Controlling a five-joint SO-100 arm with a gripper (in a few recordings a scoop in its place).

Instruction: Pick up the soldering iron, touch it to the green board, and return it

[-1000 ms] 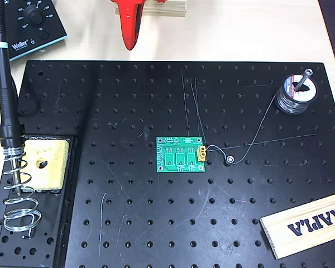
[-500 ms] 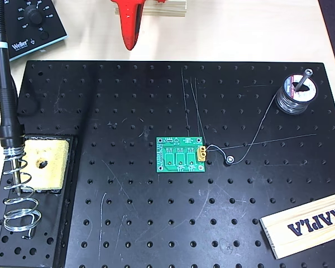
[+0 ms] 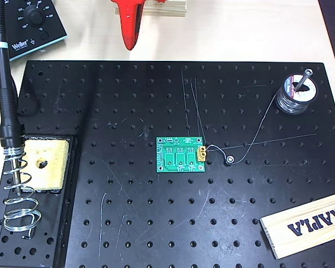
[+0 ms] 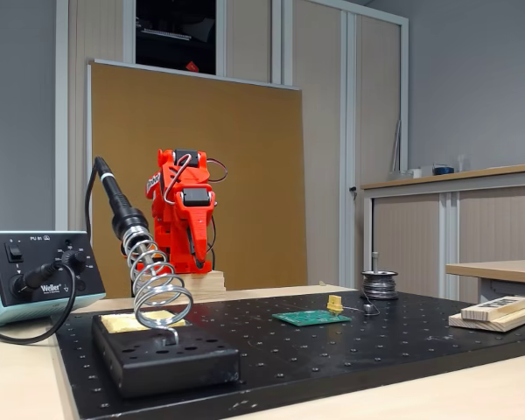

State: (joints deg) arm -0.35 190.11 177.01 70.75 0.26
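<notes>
The soldering iron [image 3: 4, 84] rests in its coiled-spring holder [image 3: 19, 206] at the left edge of the black perforated plate [image 3: 128, 223], handle sticking up and back; in the fixed view the soldering iron [image 4: 118, 206] leans left out of the spring. The green board [image 3: 180, 155] lies flat mid-plate, its yellow connector on the right edge; the fixed view shows the green board [image 4: 311, 318] too. My red gripper [image 3: 129, 42] is folded at the far edge of the table, well away from both, pointing down and shut with nothing in it; in the fixed view the gripper [image 4: 195, 261] hangs over a wooden base.
A yellow sponge [image 3: 42, 163] sits in the holder's tray. The Weller station [image 3: 30, 22] stands at the top left. A solder spool [image 3: 296, 92] at the right trails wire toward the board. A wooden KAPLA block [image 3: 307, 223] lies at the bottom right.
</notes>
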